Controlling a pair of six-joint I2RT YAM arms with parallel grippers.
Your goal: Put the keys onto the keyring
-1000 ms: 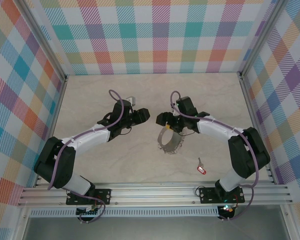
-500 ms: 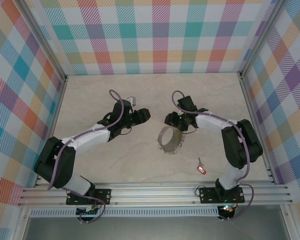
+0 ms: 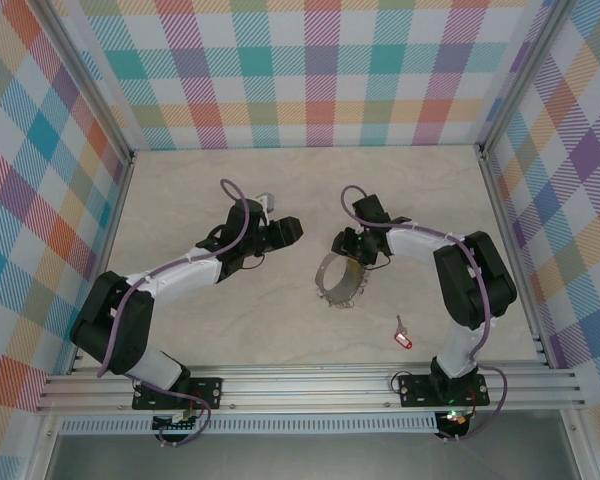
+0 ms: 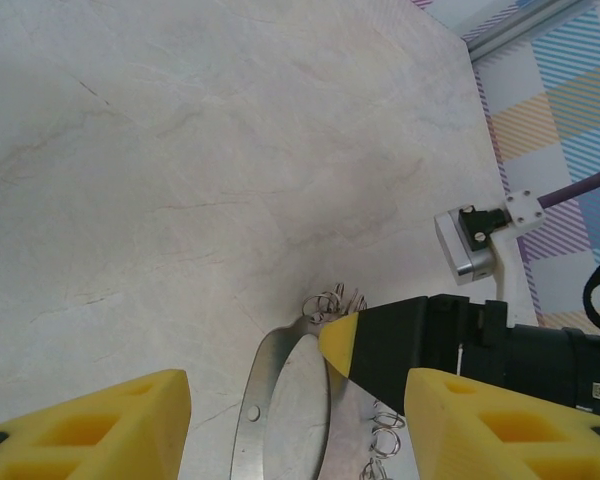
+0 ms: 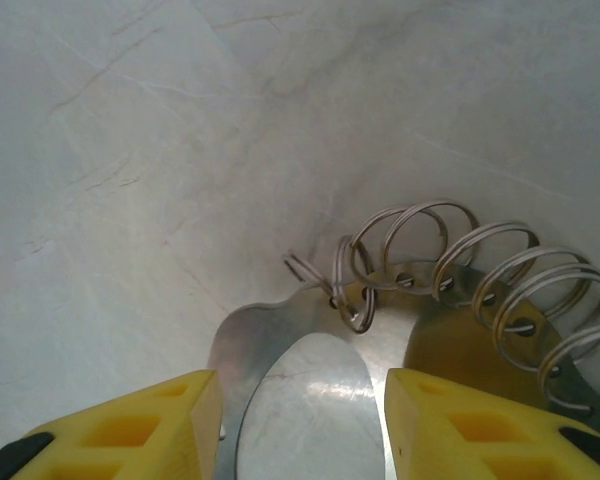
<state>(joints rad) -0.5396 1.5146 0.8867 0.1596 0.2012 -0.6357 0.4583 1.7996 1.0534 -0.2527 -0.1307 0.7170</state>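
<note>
The right gripper (image 3: 344, 243) has shifted right as its elbow folds in. Its fingers are part open over the far rim of the keyring (image 5: 255, 325). The left gripper (image 3: 291, 230), also part open, stays put. The red key (image 3: 403, 341) lies well apart from the ring, nearer the arm bases.

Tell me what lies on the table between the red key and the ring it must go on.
Nothing visible does. From above, the key lies on the table near the right arm's base, apart from the ring, with plain tabletop between them.
</note>
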